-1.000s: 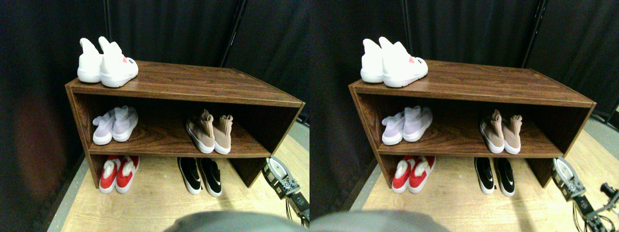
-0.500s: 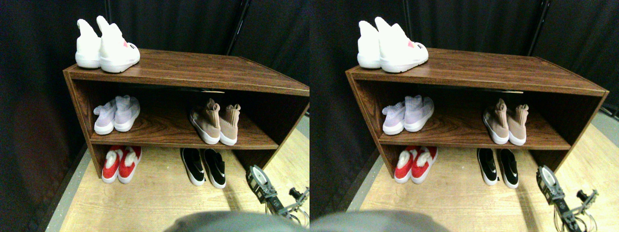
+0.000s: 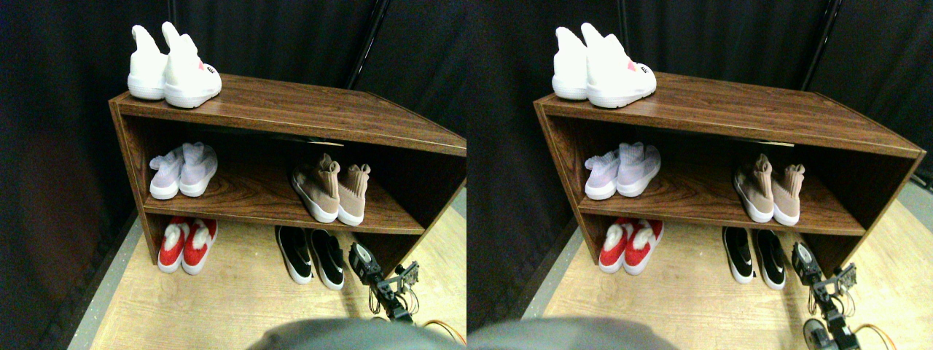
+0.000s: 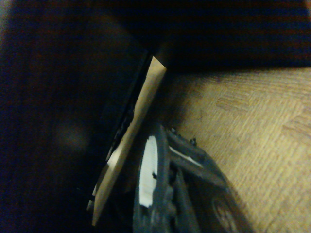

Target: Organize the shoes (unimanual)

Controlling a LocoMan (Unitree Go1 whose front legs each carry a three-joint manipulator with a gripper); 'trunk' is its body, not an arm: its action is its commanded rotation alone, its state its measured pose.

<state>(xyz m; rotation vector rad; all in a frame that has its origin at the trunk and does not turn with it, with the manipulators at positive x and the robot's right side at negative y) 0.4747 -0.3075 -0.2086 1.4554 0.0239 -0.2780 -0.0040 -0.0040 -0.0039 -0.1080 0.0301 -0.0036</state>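
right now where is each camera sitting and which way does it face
Stereo pair view: on the robot's body, looking forward and down at the wooden shoe rack with the tan shoes and black shoes; the right end effector shows at lower right.
Wrist view: on the right manipulator, looking along the end effector at the floor beside a dark rack panel.
Shared: the end effector and the light wood floor.

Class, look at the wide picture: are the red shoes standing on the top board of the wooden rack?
No. The red shoes stand on the floor under the rack; only the white shoes are on top.
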